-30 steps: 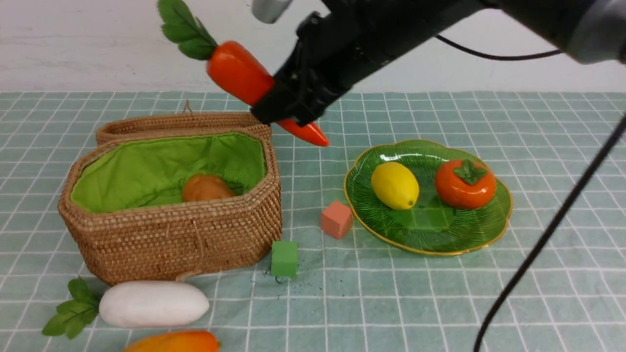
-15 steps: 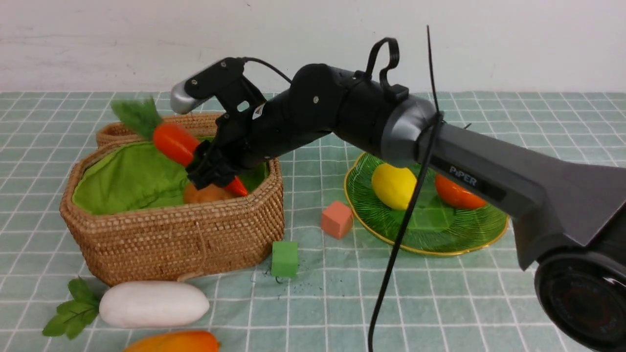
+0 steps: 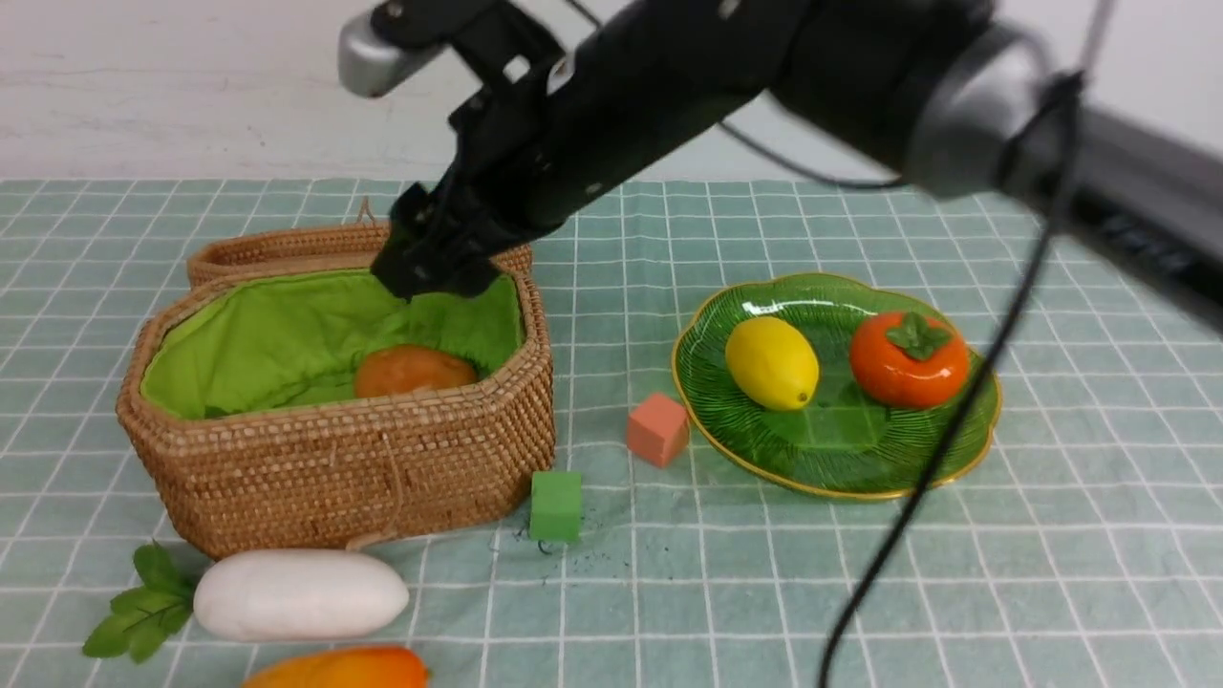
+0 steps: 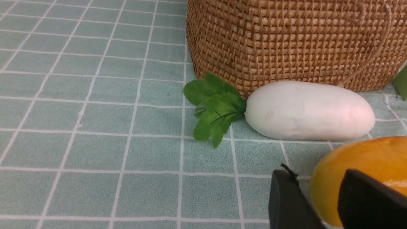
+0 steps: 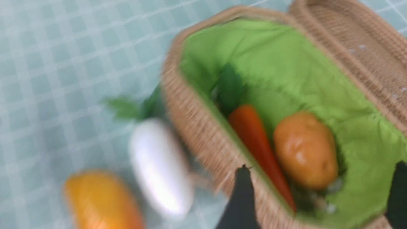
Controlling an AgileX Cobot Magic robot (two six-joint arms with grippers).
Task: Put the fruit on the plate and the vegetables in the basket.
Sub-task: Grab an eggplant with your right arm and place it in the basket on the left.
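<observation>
My right gripper (image 3: 430,277) hangs open and empty above the back rim of the wicker basket (image 3: 334,459). In the right wrist view the gripper (image 5: 321,168) looks down on the carrot (image 5: 254,136) lying beside the potato (image 5: 305,149) on the green lining. The front wall hides the carrot in the front view; the potato (image 3: 411,370) shows. A lemon (image 3: 772,363) and a persimmon (image 3: 908,361) rest on the green plate (image 3: 831,459). The white radish (image 3: 301,592) and the mango (image 3: 339,669) lie on the cloth before the basket. My left gripper (image 4: 318,175) sits at the mango (image 4: 359,156), jaws apart.
The basket's lid (image 3: 287,244) lies behind it. A salmon cube (image 3: 657,428) and a green cube (image 3: 556,505) sit between basket and plate. My right arm's cable hangs across the plate's right side. The right wrist view is blurred.
My right gripper lowered the carrot into the basket, opened and let it go, then rose to the back rim. The left gripper and the mango have not moved.
</observation>
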